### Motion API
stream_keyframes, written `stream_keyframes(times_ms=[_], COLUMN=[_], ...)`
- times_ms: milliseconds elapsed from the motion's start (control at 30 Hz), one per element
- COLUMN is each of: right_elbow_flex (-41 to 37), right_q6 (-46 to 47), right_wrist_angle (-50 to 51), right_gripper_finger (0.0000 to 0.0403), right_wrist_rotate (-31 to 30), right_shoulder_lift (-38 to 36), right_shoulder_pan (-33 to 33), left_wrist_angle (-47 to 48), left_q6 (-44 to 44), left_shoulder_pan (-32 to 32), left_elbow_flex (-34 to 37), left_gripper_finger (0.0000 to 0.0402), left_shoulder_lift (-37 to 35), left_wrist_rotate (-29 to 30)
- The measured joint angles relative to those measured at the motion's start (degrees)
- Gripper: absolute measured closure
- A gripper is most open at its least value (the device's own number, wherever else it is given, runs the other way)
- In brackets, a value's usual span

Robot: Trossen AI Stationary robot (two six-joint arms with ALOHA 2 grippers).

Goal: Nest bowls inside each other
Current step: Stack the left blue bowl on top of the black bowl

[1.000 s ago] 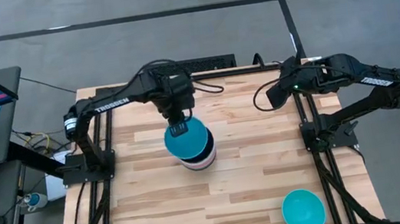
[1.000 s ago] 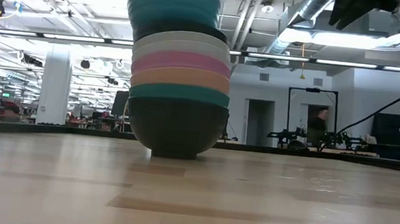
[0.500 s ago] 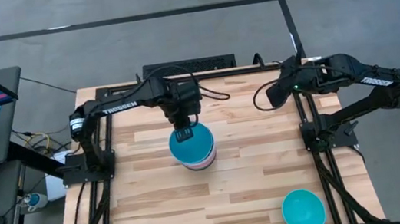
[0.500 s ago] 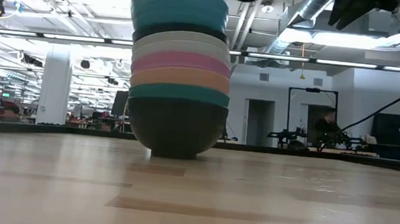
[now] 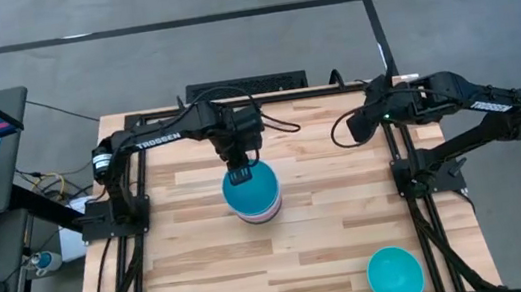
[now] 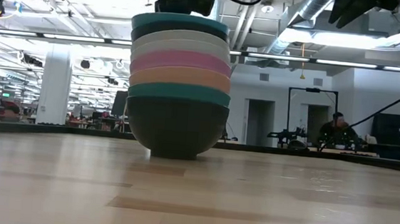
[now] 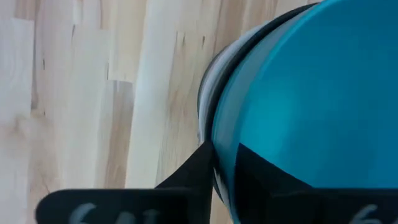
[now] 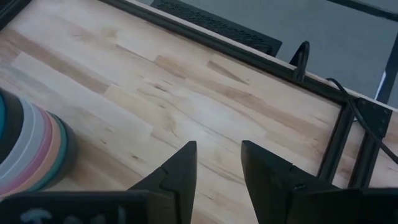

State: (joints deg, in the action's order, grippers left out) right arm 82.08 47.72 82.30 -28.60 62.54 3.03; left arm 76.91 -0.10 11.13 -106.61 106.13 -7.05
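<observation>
A stack of nested bowls [image 6: 179,89] stands on its dark bottom bowl at the table's middle [image 5: 253,195]; green, orange, pink and white rims show above it. A turquoise bowl [image 5: 254,187] sits on top, its rim [image 6: 181,21] just above the others. My left gripper [image 5: 237,175] is over the stack's far-left edge, shut on that top bowl. A second turquoise bowl [image 5: 394,274] rests upright near the table's near right corner. My right gripper [image 8: 217,168] hovers open over the table's far right part [image 5: 359,125]; the stack [image 8: 31,149] shows at its view's edge. My left gripper pinches the top turquoise bowl by its rim [image 7: 214,152], one finger [image 7: 261,174] inside the bowl and one [image 7: 193,171] outside. The fingers come from above, pointing down. The bowl sits upright, nested in the stack below it.
Bare wooden tabletop [image 5: 206,264] lies around the stack. Black frame rails run along the table's far edge [image 8: 249,53] and both sides. A monitor and keyboard stand off the table's left. People show far back in the room [image 6: 336,126].
My left gripper has moved down and slightly toward the table's right and near edge, carrying the turquoise bowl. The bowl hung above the stack, offset to its left; now it is seated in the stack with only its rim band showing.
</observation>
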Motion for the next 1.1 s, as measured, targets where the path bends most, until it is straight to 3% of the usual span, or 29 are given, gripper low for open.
stream_keyframes(times_ms=[200, 567, 767, 1100], right_elbow_flex=[0.0, 0.0, 0.0, 0.0], right_q6=[-0.02, 0.86, 0.87, 0.85], right_wrist_angle=[0.0, 0.02, 0.02, 0.24], right_gripper_finger=[0.0255, 0.0255, 0.0255, 0.0255], right_wrist_rotate=[0.01, 0.22, 0.21, 0.22], right_shoulder_lift=[0.0, 0.02, 0.02, 0.09], right_shoulder_pan=[0.0, 0.0, 0.0, 0.0], left_wrist_angle=[-0.13, 0.73, 6.14, 4.94], left_q6=[0.06, 1.98, 3.92, 4.99], left_shoulder_pan=[-0.02, 0.29, 0.88, 0.73], left_elbow_flex=[-0.03, -4.61, -4.5, -4.52], left_gripper_finger=[0.0353, 0.0349, 0.0349, 0.039], left_shoulder_lift=[-0.4, -0.42, 1.32, 2.93], left_wrist_rotate=[-2.86, -0.73, -3.07, -1.32])
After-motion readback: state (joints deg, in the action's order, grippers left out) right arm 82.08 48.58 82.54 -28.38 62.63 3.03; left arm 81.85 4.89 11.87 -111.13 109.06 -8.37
